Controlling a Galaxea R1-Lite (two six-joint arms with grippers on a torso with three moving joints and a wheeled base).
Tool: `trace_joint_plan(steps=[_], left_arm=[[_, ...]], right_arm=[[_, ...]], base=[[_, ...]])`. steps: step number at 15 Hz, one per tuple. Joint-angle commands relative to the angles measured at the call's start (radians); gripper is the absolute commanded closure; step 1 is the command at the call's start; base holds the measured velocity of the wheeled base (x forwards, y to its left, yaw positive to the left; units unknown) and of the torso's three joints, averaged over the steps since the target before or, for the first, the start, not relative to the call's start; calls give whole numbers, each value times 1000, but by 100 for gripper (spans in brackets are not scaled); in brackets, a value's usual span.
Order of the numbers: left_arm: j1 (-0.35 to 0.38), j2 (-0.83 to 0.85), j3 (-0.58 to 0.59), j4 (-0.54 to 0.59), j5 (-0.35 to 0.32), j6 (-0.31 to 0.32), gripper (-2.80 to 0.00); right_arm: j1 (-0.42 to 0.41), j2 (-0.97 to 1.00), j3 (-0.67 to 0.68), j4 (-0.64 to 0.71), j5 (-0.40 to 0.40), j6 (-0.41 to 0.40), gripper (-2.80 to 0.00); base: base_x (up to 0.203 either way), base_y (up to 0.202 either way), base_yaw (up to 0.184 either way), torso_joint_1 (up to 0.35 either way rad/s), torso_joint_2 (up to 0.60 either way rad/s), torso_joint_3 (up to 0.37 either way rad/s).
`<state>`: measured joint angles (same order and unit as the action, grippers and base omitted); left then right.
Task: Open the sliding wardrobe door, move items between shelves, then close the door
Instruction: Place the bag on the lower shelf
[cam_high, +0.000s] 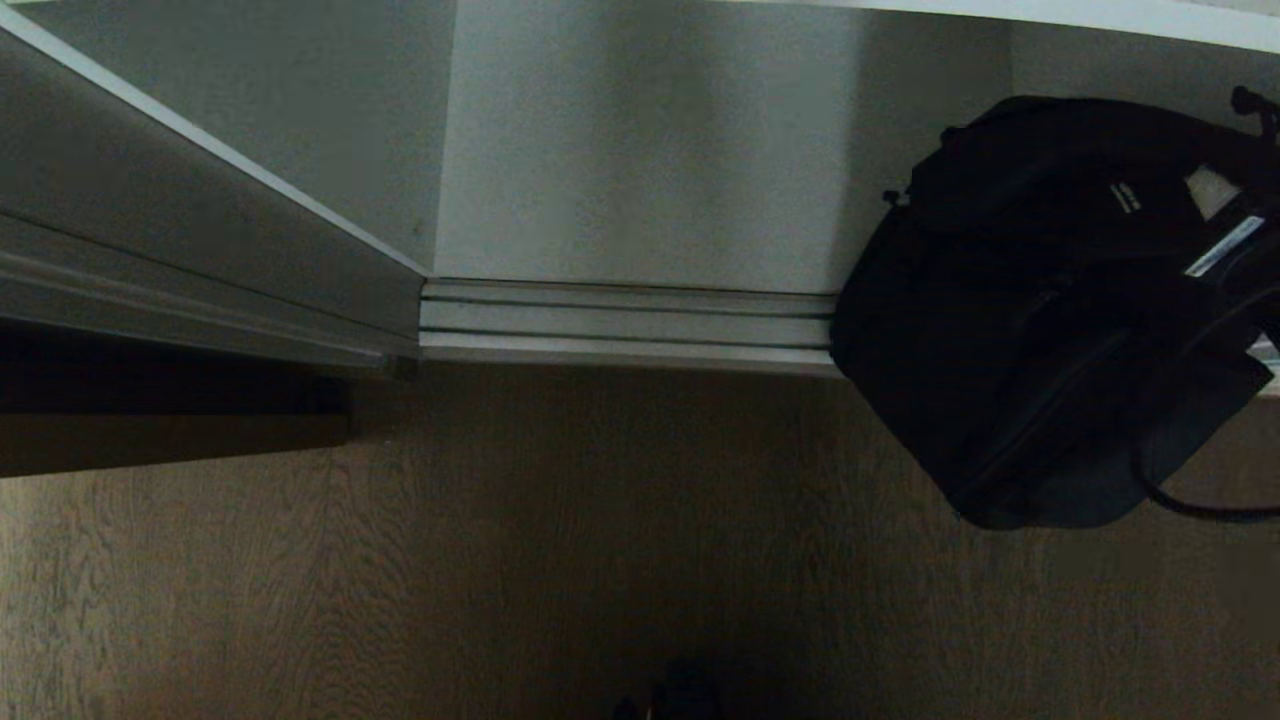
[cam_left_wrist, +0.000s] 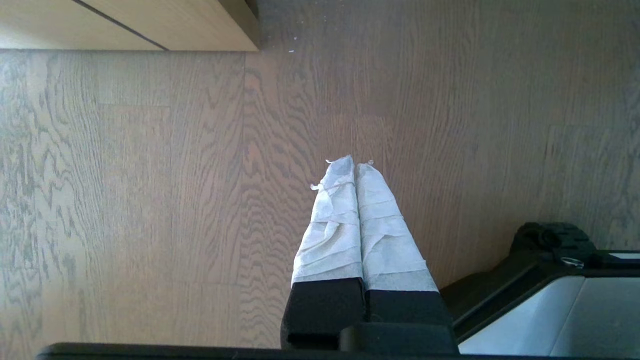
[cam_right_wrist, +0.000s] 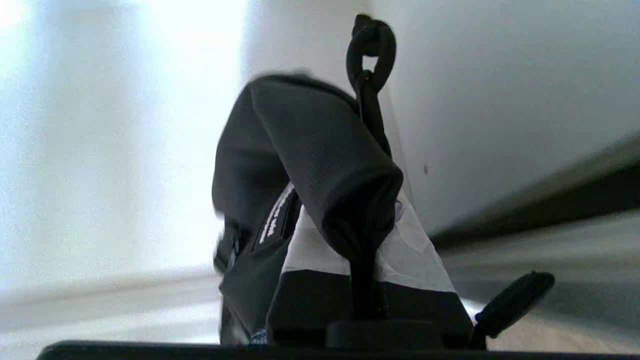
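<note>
Dark wood floor below; pale grey wardrobe interior behind, silver door track along its base. Sliding door pushed off to the left. Black bag hanging at right, clear of the floor, pinched by right gripper. Left gripper closed, empty, over floor.

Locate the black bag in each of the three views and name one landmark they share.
Head view: the black bag hangs at the right edge, in front of the wardrobe's bottom track and above the wood floor.
Left wrist view: not in it; only the floor and the shut left gripper.
Right wrist view: centre, a fold of the bag clamped in the right gripper.
Shared landmark: the wood floor, seen in head and left wrist views.
</note>
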<state>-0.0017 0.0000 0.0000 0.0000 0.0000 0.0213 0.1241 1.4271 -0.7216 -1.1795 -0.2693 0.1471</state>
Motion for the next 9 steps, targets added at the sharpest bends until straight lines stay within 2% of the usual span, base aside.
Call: trace_joint_plan(steps=[1,3,6,9], left_arm=[[0,0,0,0,0,0,0],[0,0,0,0,0,0,0],[0,1,0,0,0,0,0],[0,1,0,0,0,0,0]], right_arm=[[6,73,-9,-34,-12,12,0],[17,95,-37,-38,-25,17,0],[28,125,-94,-41,-47,69,0],[43,153,-112,-94,-47,96,0]], base=[[0,0,0,0,0,0],[0,0,0,0,0,0],[0,0,0,0,0,0],[0,0,0,0,0,0]])
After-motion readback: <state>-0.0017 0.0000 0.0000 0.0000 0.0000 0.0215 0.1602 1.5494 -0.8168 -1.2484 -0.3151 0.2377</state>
